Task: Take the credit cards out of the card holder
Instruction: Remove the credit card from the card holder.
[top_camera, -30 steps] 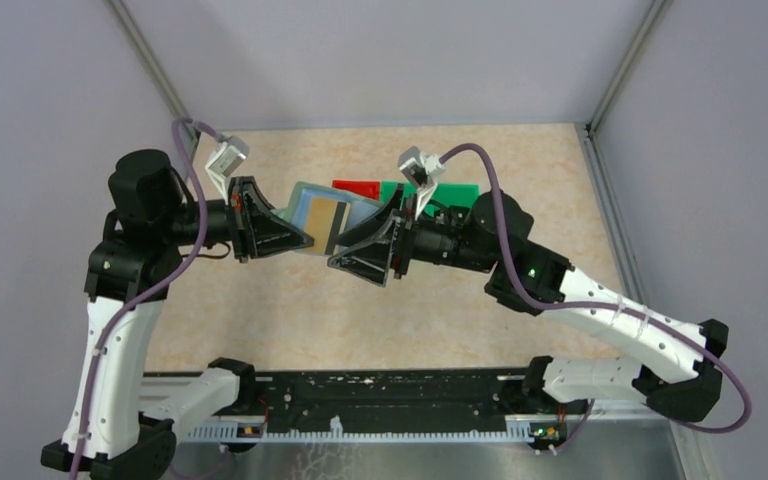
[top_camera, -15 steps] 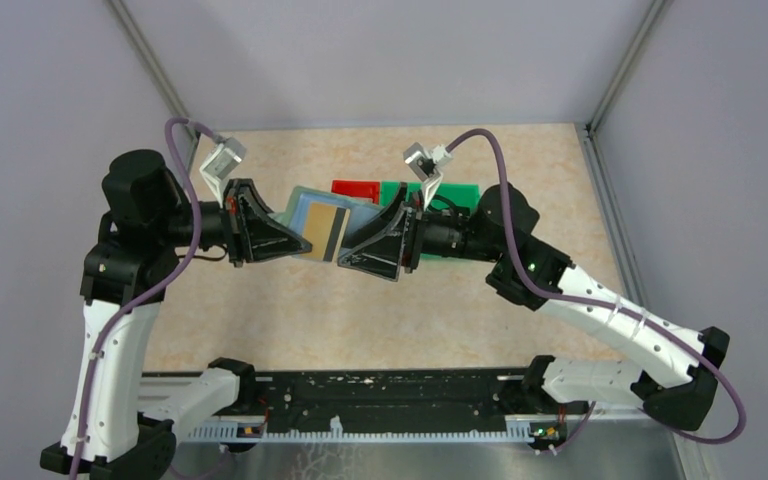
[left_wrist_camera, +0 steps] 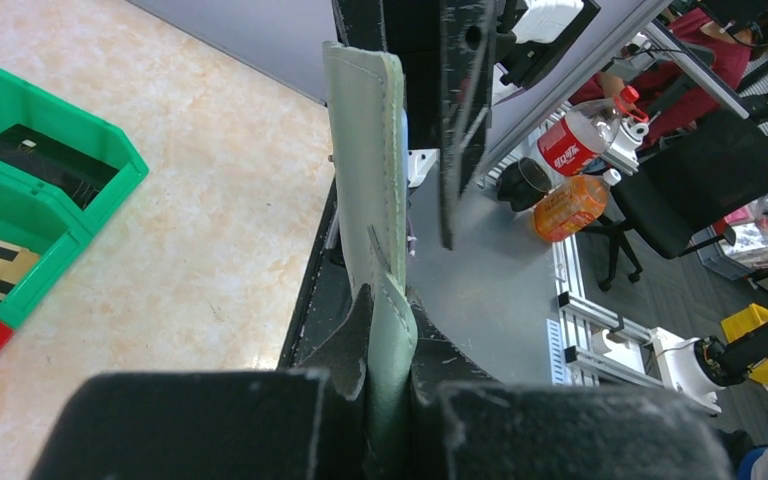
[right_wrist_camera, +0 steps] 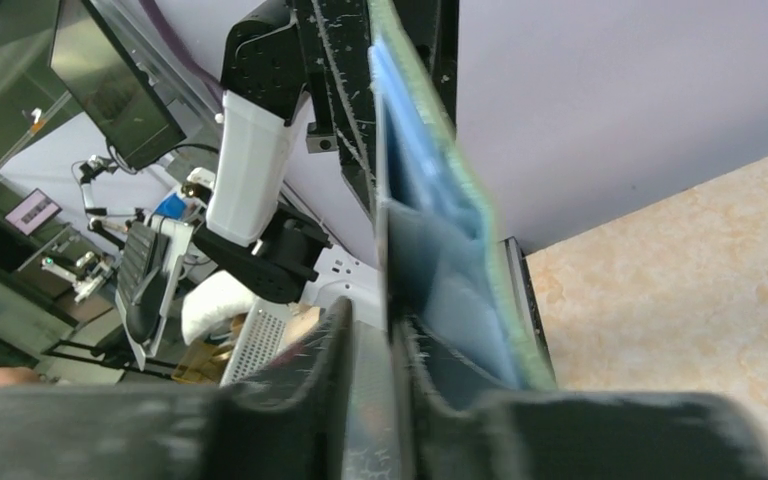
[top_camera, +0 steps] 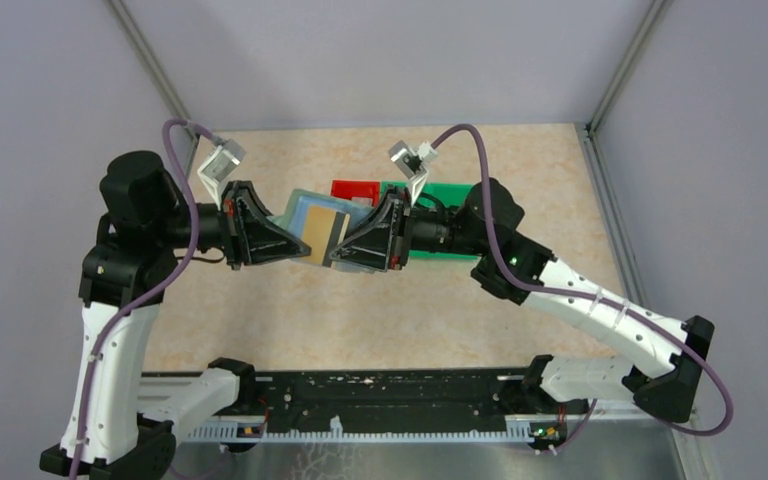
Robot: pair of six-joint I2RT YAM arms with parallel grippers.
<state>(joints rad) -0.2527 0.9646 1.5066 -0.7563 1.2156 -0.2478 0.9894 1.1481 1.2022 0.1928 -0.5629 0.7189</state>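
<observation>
The pale grey-green card holder [top_camera: 298, 206] hangs open above the table, and my left gripper [top_camera: 300, 240] is shut on its left edge. In the left wrist view the card holder [left_wrist_camera: 365, 150] runs edge-on up from between the left gripper [left_wrist_camera: 390, 300] jaws. A tan credit card [top_camera: 322, 228] with a dark stripe sticks out of the holder's right side. My right gripper [top_camera: 338, 254] reaches over that card. In the right wrist view the card [right_wrist_camera: 382, 250] holder stands edge-on between the right gripper [right_wrist_camera: 372, 320] jaws. One finger is against it and a narrow gap shows on the other side.
A red bin [top_camera: 355, 188] and a green bin [top_camera: 452, 195] stand on the table behind the grippers. The green bin [left_wrist_camera: 50, 150] holds a dark flat piece and, in another compartment, a tan one with a black stripe. The table's front rail [top_camera: 380, 400] lies below both arms.
The right gripper is still at the card's right edge, and its jaws have narrowed round the holder. The left gripper and the holder have hardly moved.
</observation>
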